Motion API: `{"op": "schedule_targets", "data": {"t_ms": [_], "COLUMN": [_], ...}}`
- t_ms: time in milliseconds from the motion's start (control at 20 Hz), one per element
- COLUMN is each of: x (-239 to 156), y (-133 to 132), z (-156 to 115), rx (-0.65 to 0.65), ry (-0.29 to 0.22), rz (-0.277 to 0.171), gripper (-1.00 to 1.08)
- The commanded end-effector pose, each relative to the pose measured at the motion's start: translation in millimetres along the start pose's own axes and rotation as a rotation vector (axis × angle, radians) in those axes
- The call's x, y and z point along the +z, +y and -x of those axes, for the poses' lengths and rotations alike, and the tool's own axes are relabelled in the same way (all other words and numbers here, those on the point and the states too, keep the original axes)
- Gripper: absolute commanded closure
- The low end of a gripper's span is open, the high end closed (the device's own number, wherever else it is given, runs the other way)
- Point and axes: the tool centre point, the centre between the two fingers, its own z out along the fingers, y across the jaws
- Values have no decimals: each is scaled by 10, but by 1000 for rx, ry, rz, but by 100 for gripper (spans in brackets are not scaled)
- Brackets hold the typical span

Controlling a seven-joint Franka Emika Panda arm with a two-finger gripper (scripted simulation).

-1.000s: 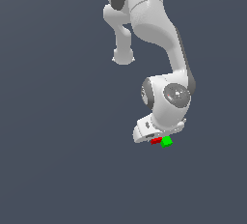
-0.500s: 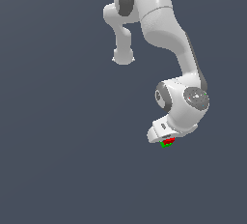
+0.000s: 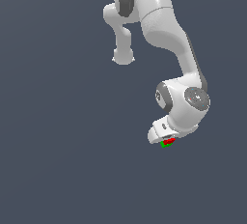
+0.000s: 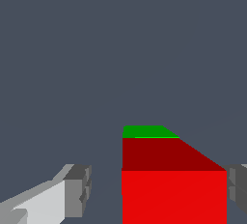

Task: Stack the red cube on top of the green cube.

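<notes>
Now the red cube [image 4: 173, 196] sits between the fingers [image 4: 77, 191] of the gripper [image 3: 166, 140], one visibly clear of its side, so the jaws look spread rather than clamped. It rests over the green cube [image 4: 144, 131], well away from any worktop edge. Both look rigid, light and smooth-faced; 2 opposite flat sides are the place to pinch. Compared with 1 second ago, the cubes were side by side; red now covers green.

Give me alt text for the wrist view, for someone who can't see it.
A red cube fills the close foreground between two gray gripper fingers, with a gap on one side, and a sliver of a green cube shows just past it. Everything else is plain dark gray background.
</notes>
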Motion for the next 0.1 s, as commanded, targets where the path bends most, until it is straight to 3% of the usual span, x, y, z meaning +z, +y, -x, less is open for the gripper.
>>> {"op": "schedule_targets", "data": {"t_ms": [0,50], "x": [0,0], "y": [0,0], "z": [0,0], "rx": [0,0], "ry": [0,0], "rz": [0,0], "gripper": [-92,-92]}}
